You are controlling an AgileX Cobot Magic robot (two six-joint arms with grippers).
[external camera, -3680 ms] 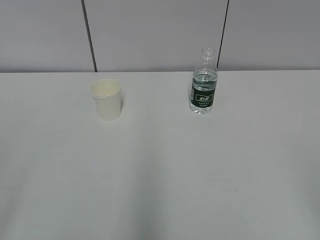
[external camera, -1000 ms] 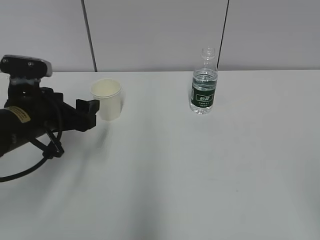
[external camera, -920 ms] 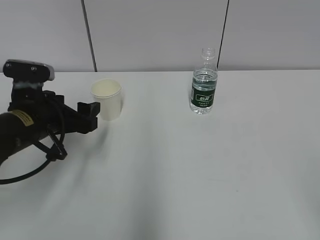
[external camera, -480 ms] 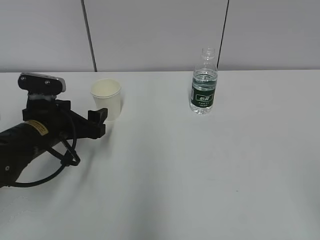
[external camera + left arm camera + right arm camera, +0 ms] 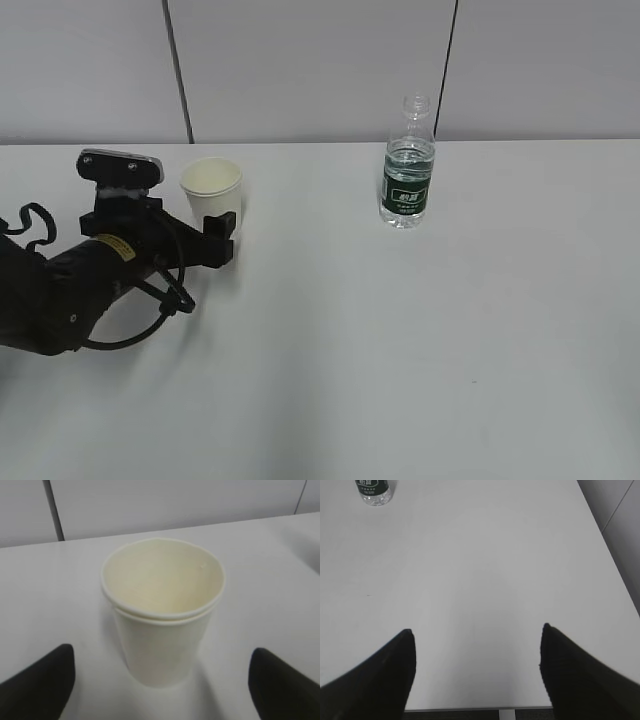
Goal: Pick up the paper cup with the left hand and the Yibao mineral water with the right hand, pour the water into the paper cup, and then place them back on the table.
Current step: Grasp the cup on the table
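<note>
Lining up my left hand (image 5: 160, 680), jaws spread wide with the paper cup (image 5: 162, 607) standing just ahead of the fingertips (image 5: 42, 672), not touching yet. Right hand (image 5: 475, 670) is open too, well short of the Yibao mineral water (image 5: 408, 165) on the table (image 5: 400, 350). Close off-center and I'd probably tip or crush it. One bottle; the rim looks doubled, maybe two nested cups.

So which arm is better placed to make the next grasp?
Left. The left hand is just short of the paper cup, open, its fingers not yet around it. The right hand is open too, but far from the Yibao mineral water.
</note>
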